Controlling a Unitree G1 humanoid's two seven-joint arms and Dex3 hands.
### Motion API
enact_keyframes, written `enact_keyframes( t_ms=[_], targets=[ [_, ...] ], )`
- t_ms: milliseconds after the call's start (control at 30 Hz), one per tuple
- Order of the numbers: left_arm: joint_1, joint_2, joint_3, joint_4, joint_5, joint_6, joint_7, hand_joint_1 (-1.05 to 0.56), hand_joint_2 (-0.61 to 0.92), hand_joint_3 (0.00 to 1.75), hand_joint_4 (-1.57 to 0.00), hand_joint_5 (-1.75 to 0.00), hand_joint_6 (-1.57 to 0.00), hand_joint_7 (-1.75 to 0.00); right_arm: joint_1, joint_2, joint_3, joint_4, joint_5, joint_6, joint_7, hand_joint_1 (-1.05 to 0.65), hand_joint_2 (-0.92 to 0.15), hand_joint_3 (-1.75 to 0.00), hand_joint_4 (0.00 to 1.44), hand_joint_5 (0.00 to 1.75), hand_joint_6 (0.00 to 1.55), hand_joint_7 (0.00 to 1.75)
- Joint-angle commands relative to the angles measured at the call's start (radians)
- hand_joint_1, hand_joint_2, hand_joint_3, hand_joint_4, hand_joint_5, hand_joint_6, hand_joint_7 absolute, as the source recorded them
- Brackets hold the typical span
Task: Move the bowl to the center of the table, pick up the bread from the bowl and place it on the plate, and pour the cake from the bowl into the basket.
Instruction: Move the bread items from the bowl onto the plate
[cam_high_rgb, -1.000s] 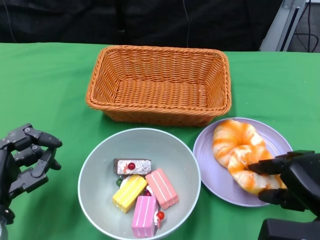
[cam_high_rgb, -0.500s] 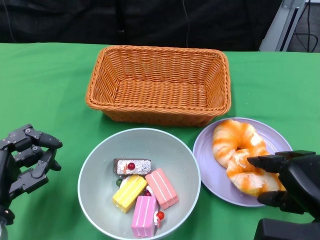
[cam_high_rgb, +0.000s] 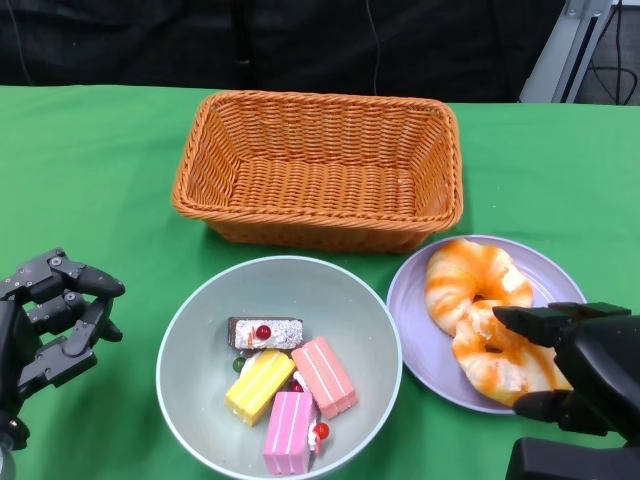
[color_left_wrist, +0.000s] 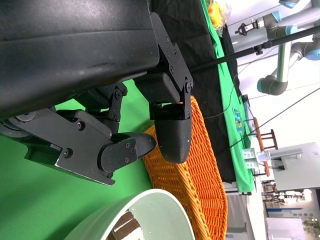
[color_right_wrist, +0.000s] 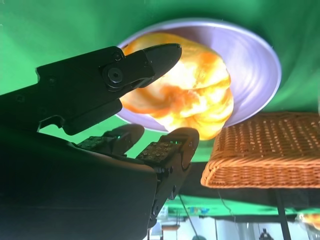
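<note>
The pale green bowl (cam_high_rgb: 180, 340) stands at the table's front centre with several small cake pieces (cam_high_rgb: 285, 385) in it. An orange twisted bread (cam_high_rgb: 480, 310) lies on the lilac plate (cam_high_rgb: 415, 330) to the bowl's right. My right hand (cam_high_rgb: 585, 365) hovers at the bread's near right end, fingers spread above and below it, holding nothing. The right wrist view shows the bread (color_right_wrist: 190, 92) on the plate (color_right_wrist: 250, 55) just past my right hand (color_right_wrist: 100, 140). To the bowl's left my left hand (cam_high_rgb: 50, 320) waits, loosely bent and empty.
An orange wicker basket (cam_high_rgb: 320, 170), with nothing in it, stands behind the bowl and plate, close to both. The left wrist view shows my left hand (color_left_wrist: 125, 125), the basket (color_left_wrist: 200, 180) and the bowl's rim (color_left_wrist: 145, 215). Green cloth covers the table.
My right hand has stayed at the bread and spread its fingers a little wider. The bread still lies on the plate. The left hand has not moved.
</note>
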Motion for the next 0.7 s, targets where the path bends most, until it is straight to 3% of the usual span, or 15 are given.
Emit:
enact_keyframes(
  t_ms=[33, 267, 433, 600, 633, 700],
  targets=[
    [-0.001, 0.016, 0.01, 0.005, -0.009, -0.002, -0.003, -0.09, 0.72, 0.74, -0.79, -1.46, -0.84, -1.05, 0.011, -0.014, -0.011, -0.021, -0.001, 0.012, 0.039, -0.79, -0.9, -0.01, 0.31, 0.0, 0.38, 0.0],
    [0.004, 0.018, 0.011, 0.0, -0.007, -0.006, 0.001, -0.09, 0.72, 0.74, -0.79, -1.45, -0.84, -1.05, 0.037, 0.014, -0.045, -0.058, 0.07, -0.015, 0.033, -0.77, -0.88, 0.0, 0.32, 0.01, 0.39, 0.01],
    [0.005, 0.024, 0.014, 0.002, -0.011, -0.003, -0.006, -0.09, 0.72, 0.74, -0.79, -1.45, -0.84, -1.05, 0.075, 0.056, -0.11, -0.085, 0.242, -0.227, -0.067, -0.71, -0.92, -0.04, 0.44, 0.07, 0.41, 0.01],
    [0.006, 0.025, 0.013, 0.002, -0.013, -0.002, -0.009, -0.09, 0.72, 0.74, -0.79, -1.45, -0.83, -1.06, 0.077, 0.061, -0.13, -0.064, 0.272, -0.297, -0.071, -0.66, -0.92, -0.05, 0.47, 0.08, 0.42, 0.01],
    [0.005, 0.03, 0.015, 0.005, -0.015, -0.006, -0.015, -0.09, 0.72, 0.74, -0.79, -1.45, -0.83, -1.06, 0.091, 0.086, -0.141, -0.084, 0.362, -0.361, -0.072, -0.66, -0.92, -0.05, 0.47, 0.08, 0.42, 0.01],
    [0.005, 0.04, 0.017, 0.01, -0.016, -0.013, -0.024, -0.08, 0.72, 0.74, -0.78, -1.46, -0.83, -1.06, 0.113, 0.13, -0.156, -0.112, 0.503, -0.447, -0.065, -0.43, -0.91, -0.04, 0.57, 0.13, 0.53, 0.06]
  ],
)
